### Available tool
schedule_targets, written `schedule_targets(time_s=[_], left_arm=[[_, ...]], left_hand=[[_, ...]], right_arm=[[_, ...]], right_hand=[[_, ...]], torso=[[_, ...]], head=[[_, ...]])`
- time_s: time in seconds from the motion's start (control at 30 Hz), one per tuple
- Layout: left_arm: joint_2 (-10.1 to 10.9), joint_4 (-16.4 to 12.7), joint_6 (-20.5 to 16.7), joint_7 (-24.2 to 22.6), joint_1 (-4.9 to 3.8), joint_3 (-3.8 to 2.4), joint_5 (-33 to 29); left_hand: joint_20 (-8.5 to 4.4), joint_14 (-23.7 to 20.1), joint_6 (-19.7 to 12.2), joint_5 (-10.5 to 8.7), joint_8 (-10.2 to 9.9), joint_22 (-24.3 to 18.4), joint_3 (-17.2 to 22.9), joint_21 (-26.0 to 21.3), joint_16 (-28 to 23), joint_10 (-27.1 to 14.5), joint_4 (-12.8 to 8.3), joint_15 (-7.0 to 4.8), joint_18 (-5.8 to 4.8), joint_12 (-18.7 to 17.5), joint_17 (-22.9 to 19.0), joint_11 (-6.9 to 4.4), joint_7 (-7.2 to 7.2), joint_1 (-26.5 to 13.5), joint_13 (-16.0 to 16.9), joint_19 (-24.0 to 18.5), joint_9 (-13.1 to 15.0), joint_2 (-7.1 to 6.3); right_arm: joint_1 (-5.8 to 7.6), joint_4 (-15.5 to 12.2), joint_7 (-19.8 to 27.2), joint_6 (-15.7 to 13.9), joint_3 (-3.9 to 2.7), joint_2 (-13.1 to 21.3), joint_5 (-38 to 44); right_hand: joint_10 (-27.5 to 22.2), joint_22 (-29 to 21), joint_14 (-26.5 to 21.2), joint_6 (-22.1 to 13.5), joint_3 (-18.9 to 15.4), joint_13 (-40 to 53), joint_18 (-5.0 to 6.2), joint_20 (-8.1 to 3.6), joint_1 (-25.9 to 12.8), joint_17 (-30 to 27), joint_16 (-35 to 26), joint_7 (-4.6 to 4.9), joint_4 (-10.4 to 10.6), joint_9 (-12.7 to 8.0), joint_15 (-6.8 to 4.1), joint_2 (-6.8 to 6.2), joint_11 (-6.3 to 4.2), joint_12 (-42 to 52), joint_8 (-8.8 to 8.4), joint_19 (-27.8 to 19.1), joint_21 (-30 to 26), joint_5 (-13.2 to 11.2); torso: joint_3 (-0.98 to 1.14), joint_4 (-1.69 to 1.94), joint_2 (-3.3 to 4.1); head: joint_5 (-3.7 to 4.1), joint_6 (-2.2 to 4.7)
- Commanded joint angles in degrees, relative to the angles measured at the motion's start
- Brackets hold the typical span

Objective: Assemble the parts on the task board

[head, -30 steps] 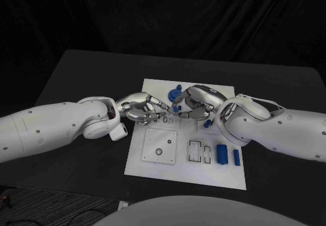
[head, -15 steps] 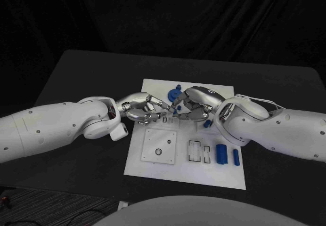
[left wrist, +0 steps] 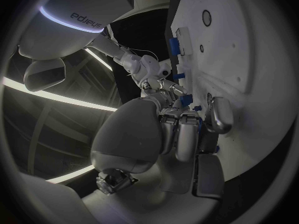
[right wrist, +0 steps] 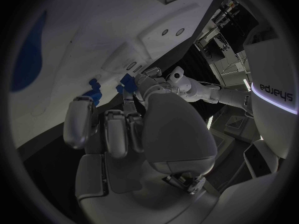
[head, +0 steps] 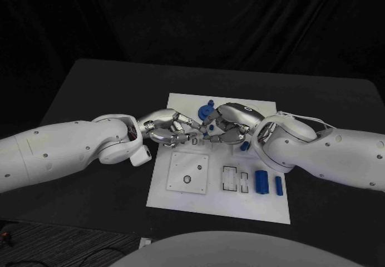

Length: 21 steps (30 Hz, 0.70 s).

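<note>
Item: one white task board (head: 221,194), lying flat in the middle of the black table (head: 96,89).

On it we count two blue cylinders lying side by side near its right edge, a thicker one (head: 261,182) and a thinner one (head: 279,186). We count one blue round part (head: 208,110) standing at the far end, partly hidden by the hands, and one small blue part (head: 245,146) under the right wrist. There is one raised square plate (head: 189,173) with a small ring, and beside it a pair of narrow rectangular slots (head: 237,178).

Surroundings: dark drapery behind the table.

Hands: the left hand (head: 167,128) and the right hand (head: 228,124) meet fingertip to fingertip over the board's far half. Both have their fingers curled inward. In the right wrist view, small blue pieces (right wrist: 126,80) sit at the right hand's fingertips; we cannot tell which hand holds them.
</note>
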<state>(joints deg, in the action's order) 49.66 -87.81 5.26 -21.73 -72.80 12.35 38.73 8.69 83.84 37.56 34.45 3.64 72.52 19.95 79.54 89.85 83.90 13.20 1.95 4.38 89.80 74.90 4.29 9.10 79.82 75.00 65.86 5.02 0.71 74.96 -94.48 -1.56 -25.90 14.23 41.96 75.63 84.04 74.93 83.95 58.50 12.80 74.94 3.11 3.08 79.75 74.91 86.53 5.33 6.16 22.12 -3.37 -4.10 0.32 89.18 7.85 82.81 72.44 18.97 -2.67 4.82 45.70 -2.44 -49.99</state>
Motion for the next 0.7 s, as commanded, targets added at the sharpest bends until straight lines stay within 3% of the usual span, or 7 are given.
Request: schedule_targets(time_s=[0.03,0.7], left_arm=[[0.0,-0.2,0.6,-0.7,0.05,-0.01,-0.3],[1.8,-1.1,-0.4,-0.7,0.06,-0.01,-0.3]], left_hand=[[-0.10,6.2,0.0,0.17,0.0,-0.1,0.3,-0.4,0.2,5.0,-0.1,0.36,1.11,-0.3,15.1,0.42,0.25,-0.2,14.4,-0.3,0.1,0.37],[-0.23,6.2,2.4,0.20,0.4,0.0,0.7,-0.7,0.2,5.0,-0.5,-0.03,1.22,-0.4,15.1,-0.40,-1.34,-0.2,14.4,-0.5,0.2,0.36]], right_arm=[[-0.13,-0.1,-0.1,0.2,-0.05,0.0,0.3],[-0.16,0.5,0.2,1.6,-0.05,0.2,-2.9]], right_hand=[[5.1,10.1,4.7,0.2,0.0,14.0,0.62,0.21,-0.1,10.3,-0.2,-0.10,0.3,0.0,0.38,0.64,0.38,-0.3,-0.07,-0.2,-0.1,-0.2],[4.8,9.8,4.5,0.3,0.0,13.5,0.86,0.25,-0.2,9.5,-0.8,-0.07,0.4,-0.1,0.41,0.63,0.41,-0.8,-0.13,-0.7,-1.2,-0.3]], torso=[[-0.02,0.02,0.02],[-0.02,0.05,-0.05]], head=[[-0.07,-0.01],[-0.13,-0.01]])
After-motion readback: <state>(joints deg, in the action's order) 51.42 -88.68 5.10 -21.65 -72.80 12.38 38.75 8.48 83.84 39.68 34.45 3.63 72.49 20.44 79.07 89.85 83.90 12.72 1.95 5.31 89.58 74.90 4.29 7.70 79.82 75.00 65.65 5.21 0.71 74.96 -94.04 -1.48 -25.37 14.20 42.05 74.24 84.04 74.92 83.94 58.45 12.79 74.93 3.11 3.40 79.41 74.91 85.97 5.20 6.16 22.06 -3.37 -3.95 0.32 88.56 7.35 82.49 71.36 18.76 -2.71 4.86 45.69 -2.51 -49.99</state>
